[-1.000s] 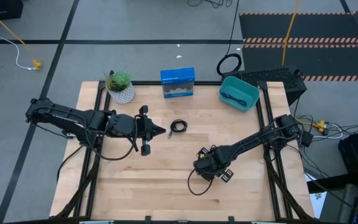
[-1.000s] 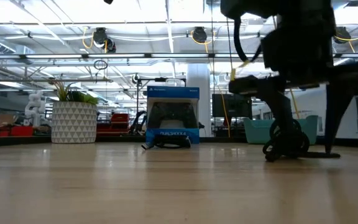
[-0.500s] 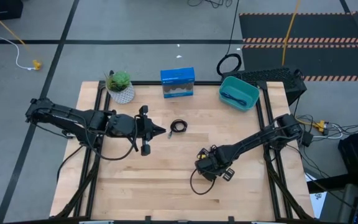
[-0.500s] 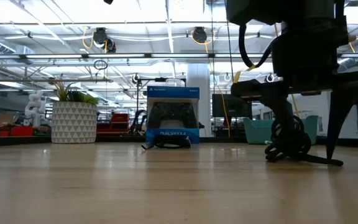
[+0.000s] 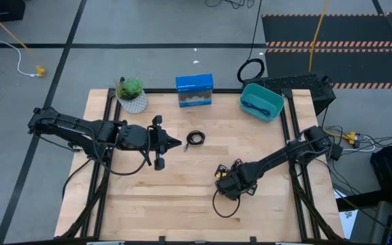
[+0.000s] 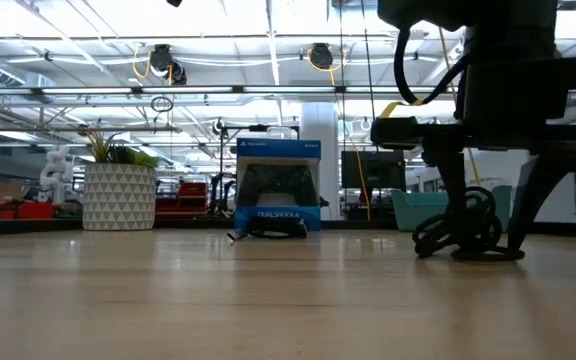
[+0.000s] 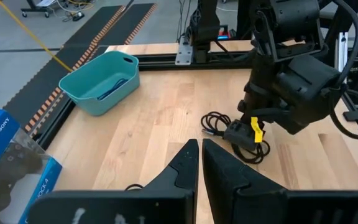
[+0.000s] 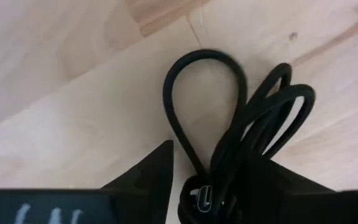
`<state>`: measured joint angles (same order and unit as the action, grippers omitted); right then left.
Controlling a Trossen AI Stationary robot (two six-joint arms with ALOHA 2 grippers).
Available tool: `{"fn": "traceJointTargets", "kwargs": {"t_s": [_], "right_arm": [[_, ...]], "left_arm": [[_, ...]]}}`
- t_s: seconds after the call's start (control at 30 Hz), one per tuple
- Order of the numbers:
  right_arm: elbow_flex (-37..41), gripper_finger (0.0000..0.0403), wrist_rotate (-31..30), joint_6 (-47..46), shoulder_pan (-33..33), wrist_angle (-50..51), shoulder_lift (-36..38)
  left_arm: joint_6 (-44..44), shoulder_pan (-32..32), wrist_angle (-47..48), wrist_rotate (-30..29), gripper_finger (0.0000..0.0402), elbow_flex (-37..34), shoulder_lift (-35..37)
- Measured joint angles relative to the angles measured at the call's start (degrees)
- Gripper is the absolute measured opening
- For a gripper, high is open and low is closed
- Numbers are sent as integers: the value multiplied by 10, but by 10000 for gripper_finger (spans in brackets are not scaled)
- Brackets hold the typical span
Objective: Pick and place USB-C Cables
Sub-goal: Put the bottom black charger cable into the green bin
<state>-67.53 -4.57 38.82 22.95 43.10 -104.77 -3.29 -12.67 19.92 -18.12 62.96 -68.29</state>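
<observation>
I count three thin USB-C cables: one tight round black coil [image 5: 195,138] on the wood, one long loose black bundle [image 5: 227,197] under the right gripper [image 5: 231,185], one blue-purple cable [image 5: 254,106] inside the single teal plastic bin [image 5: 275,109]. I see one blue cardboard controller box [image 5: 194,90], one small green plant in a white patterned pot [image 5: 132,94], and two dark arms.

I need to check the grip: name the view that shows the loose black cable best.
The right wrist view: the loose cable fills it, its loops lying on the wood, its bunched end between the right pincer's fingers. The left wrist view shows it under that pincer from afar, the low view a dark tangle, the high view a thin loop.
</observation>
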Motion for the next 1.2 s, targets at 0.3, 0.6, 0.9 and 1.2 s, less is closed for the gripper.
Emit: {"fn": "traceJointTargets", "kwargs": {"t_s": [0.3, 0.6, 0.9, 1.2], "right_arm": [[4, 85, 19, -6, -4, -27, 0], [24, 41, 21, -6, -3, -54, 3], [24, 8, 21, -6, -3, -55, 3], [27, 11, 15, -20, -4, -56, 26]], "left_arm": [[0, 0, 0, 0, 26, 0, 0], [0, 0, 0, 0, 26, 0, 0], [0, 0, 0, 0, 26, 0, 0], [0, 0, 0, 0, 26, 0, 0]]}}
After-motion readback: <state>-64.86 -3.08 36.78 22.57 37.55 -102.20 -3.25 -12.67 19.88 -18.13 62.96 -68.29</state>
